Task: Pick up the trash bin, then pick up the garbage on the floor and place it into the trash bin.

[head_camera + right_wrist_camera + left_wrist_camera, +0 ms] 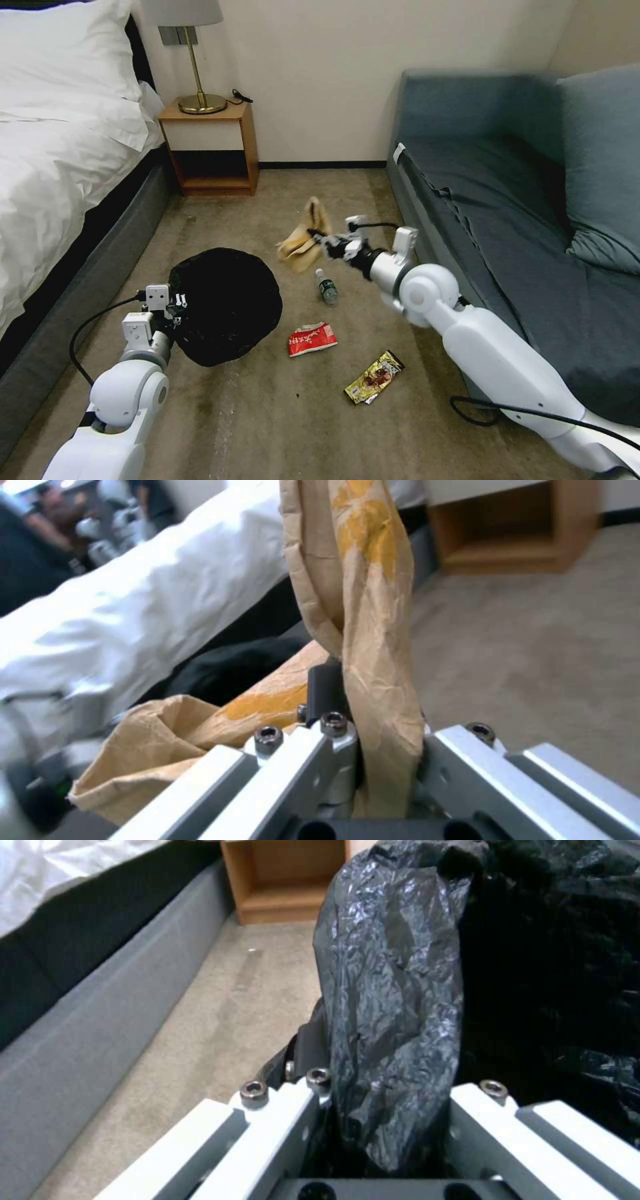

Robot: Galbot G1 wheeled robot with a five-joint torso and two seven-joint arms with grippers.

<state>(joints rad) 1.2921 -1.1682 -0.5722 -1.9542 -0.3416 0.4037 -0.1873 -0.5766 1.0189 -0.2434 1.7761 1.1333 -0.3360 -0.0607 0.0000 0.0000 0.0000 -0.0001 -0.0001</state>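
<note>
The trash bin [227,307], wrapped in its black bag [393,1005], sits low over the carpet [267,420] between the bed [60,147] and the sofa [533,220]; your left pincer [179,301] is clenched on the bag-covered rim at its left side. To its right, your right pincer [319,237] grasps the tan paper bag [305,233], which hangs crumpled from its closed fingers. On the carpet you see the red-and-white wrapper [312,339], the gold-brown snack wrapper [374,377], and the small clear bottle [326,287] lying just below the paper bag.
</note>
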